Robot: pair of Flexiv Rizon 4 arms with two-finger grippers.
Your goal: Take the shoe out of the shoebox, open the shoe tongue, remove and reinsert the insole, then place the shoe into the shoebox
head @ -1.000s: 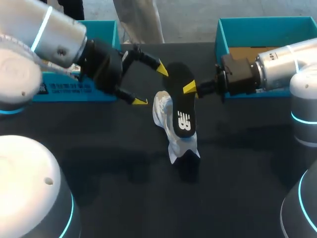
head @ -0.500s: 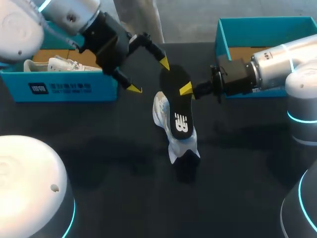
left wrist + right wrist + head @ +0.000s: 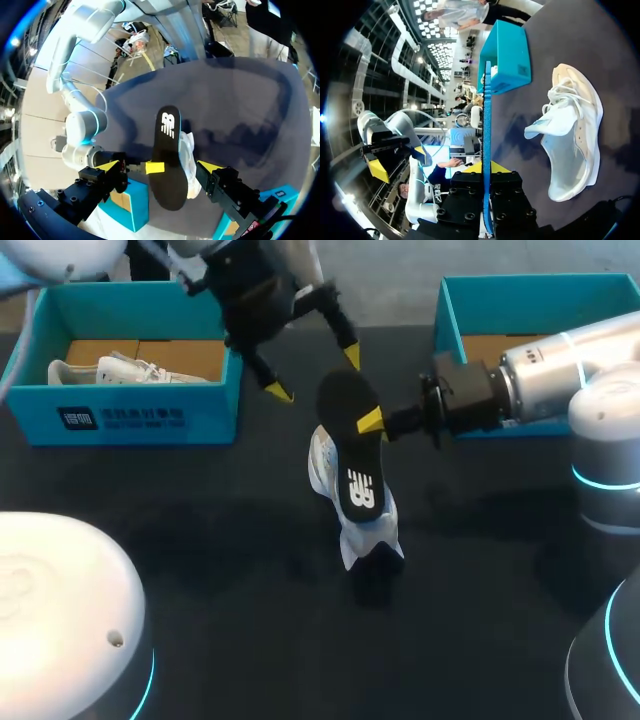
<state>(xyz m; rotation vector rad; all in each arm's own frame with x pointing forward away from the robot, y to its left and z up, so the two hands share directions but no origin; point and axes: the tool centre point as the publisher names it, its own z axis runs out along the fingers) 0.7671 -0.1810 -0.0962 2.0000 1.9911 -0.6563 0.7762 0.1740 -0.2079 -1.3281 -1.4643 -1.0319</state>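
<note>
Left shoebox (image 3: 130, 425): a second white shoe (image 3: 110, 370) is being held inside it.
Left hand (image 3: 316, 374): its fingers are being held spread wide over the counter (image 3: 200, 570), with nothing gripped.
Insole (image 3: 352, 455): black, being held tilted above the shoe.
Shoe (image 3: 345, 525): white, being supported by the counter between both boxes.
Right hand (image 3: 372, 423): the insole's edge is being pinched.
Right shoebox (image 3: 520, 290): being partly hidden by the right arm.

The left arm (image 3: 245, 285) hangs at the far side, jaws spread wide. The right arm (image 3: 545, 380) extends in from the right, jaws clamping a black foam insole (image 3: 352, 445).
</note>
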